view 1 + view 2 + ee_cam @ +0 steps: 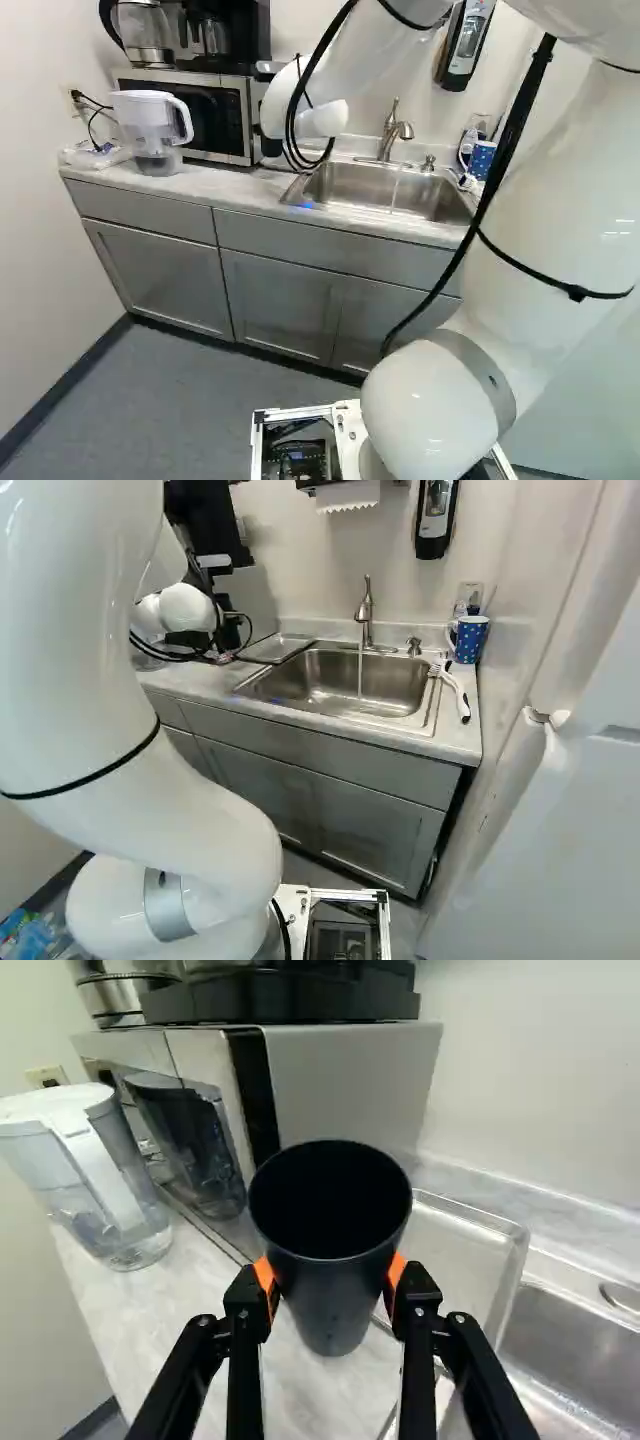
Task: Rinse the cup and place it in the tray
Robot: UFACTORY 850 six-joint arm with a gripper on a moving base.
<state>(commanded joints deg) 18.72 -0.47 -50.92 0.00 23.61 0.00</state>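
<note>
In the wrist view my gripper [332, 1285] is shut on a dark cup [335, 1310], with orange pads [265, 1275] pressing it from two sides. The cup's open mouth faces the camera. Below it lie the pale counter and the near edge of the metal tray [465, 1245]; whether cup and tray touch, I cannot tell. The tray [275, 648] lies at the sink's left side in the right base view. A thin stream of water runs from the faucet [364, 610] into the sink [395, 680]. Neither base view lets me make out the fingers or cup.
A microwave [350, 1080] stands close beyond the cup, a water pitcher [95, 1175] beside it. A coffee maker [225, 35] is on top of the microwave. Right of the sink are a blue dotted mug [470, 640] and a white brush [455, 688]. Cabinets [270, 300] stand ahead of the base.
</note>
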